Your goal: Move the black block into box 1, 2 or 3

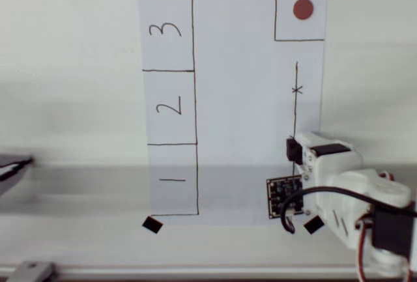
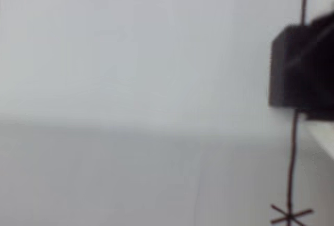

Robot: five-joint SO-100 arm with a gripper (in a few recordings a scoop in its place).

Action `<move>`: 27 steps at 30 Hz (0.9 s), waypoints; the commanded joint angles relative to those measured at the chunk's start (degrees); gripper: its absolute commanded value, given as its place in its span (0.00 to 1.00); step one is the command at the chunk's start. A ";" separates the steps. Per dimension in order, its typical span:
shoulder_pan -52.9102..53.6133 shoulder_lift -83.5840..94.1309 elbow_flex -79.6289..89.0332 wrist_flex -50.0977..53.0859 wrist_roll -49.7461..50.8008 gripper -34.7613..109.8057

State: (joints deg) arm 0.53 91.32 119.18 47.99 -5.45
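Black block (image 1: 294, 150): a small dark cube. In the overhead view it sits at the front of the white arm, right on the thin pen line. In the wrist view (image 2: 292, 69) it is blurry, at the right edge, over that same line.
Box (image 1: 169, 107): a flat pen-drawn rectangle on white paper with a 2 inside. It lies between the other two numbered rectangles, well apart from the block.
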 commanded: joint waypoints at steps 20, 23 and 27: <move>0.18 -3.08 -21.62 6.06 7.29 0.24; 0.70 -5.80 -25.75 6.06 8.17 0.24; 1.67 -9.76 -31.38 6.06 9.32 0.24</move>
State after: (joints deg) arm 0.44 81.04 94.92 53.70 2.55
